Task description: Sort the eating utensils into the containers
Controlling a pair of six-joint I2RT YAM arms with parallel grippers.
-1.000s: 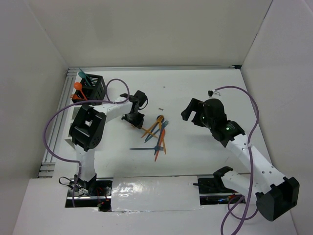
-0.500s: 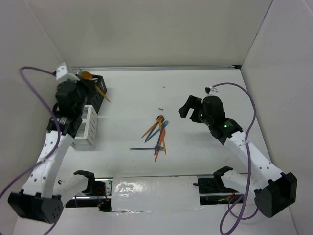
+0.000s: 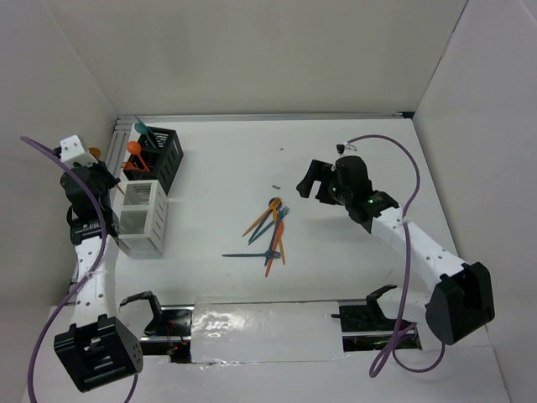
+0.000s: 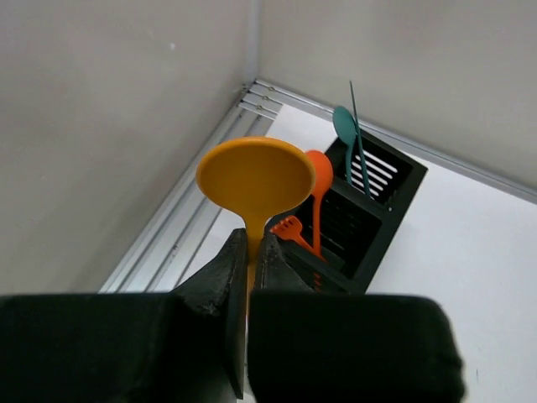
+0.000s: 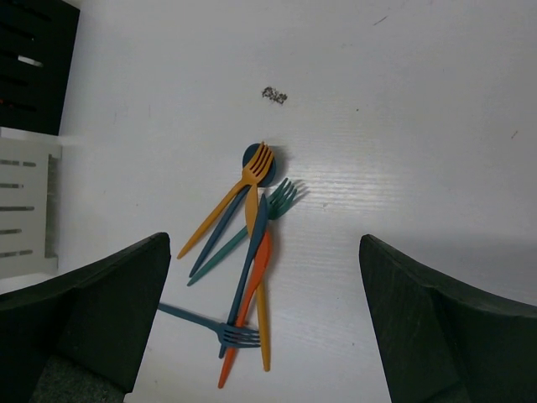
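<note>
Yellow spoon (image 4: 254, 179) in left end effector (image 4: 251, 248)

Left wrist view: yellow spoon (image 4: 255, 179) handle vanishes between the pinched fingers of the left gripper (image 4: 249, 248). The gripper body covers the black caddy (image 4: 373, 210) at its 7 o'clock corner.

Right wrist view: black caddy cut by the frame at 10 o'clock, white caddy (image 5: 25, 206) cut at 9 o'clock. Right gripper (image 5: 264, 243) fingers (image 5: 101, 311) run off at 6 o'clock. Dark blue spoon (image 5: 277, 166) bowl mostly under the yellow fork (image 5: 260, 161) head. Speck (image 5: 274, 95) at the pile's 12 o'clock, too small to identify.
</note>
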